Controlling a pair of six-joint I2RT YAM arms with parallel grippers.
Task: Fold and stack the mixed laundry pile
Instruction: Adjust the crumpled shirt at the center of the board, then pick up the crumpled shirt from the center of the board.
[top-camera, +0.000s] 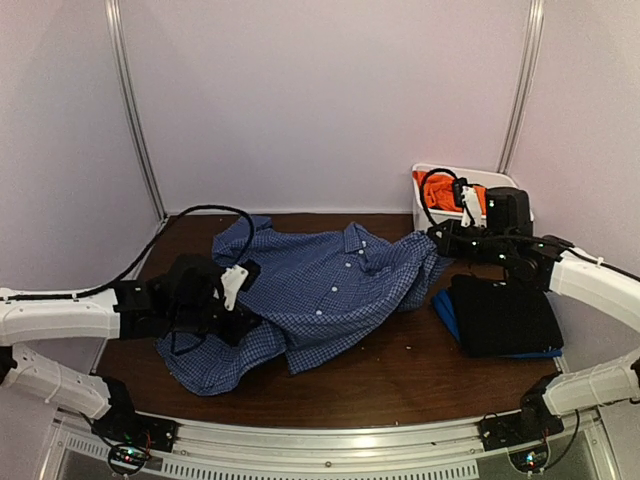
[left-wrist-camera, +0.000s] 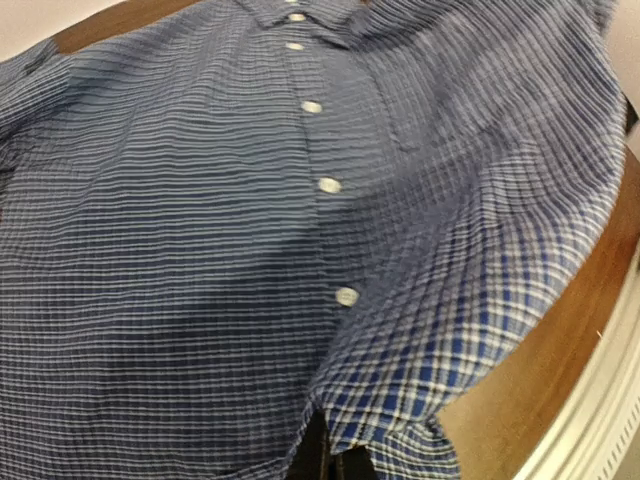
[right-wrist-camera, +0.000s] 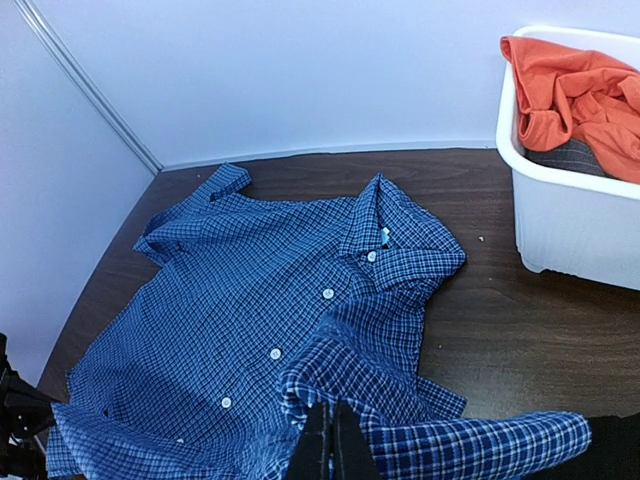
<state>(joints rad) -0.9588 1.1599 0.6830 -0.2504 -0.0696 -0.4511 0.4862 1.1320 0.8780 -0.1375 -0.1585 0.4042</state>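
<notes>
**One shirt spread, a small stack begun**

On our left, the left gripper (top-camera: 238, 290) is clenched on the near edge of the checked shirt (top-camera: 330, 280). The shirt lies open, buttons up, across the middle of the table (top-camera: 400, 385). The right gripper (right-wrist-camera: 325, 445) is pinched shut on its sleeve. Further right, a folded black piece (top-camera: 505, 310) rests on a blue piece (top-camera: 447, 315); we judge those two done. The orange T-shirt (top-camera: 440, 188) lies crumpled in the white tub (top-camera: 425, 215). The checked shirt shows no fold yet.
</notes>
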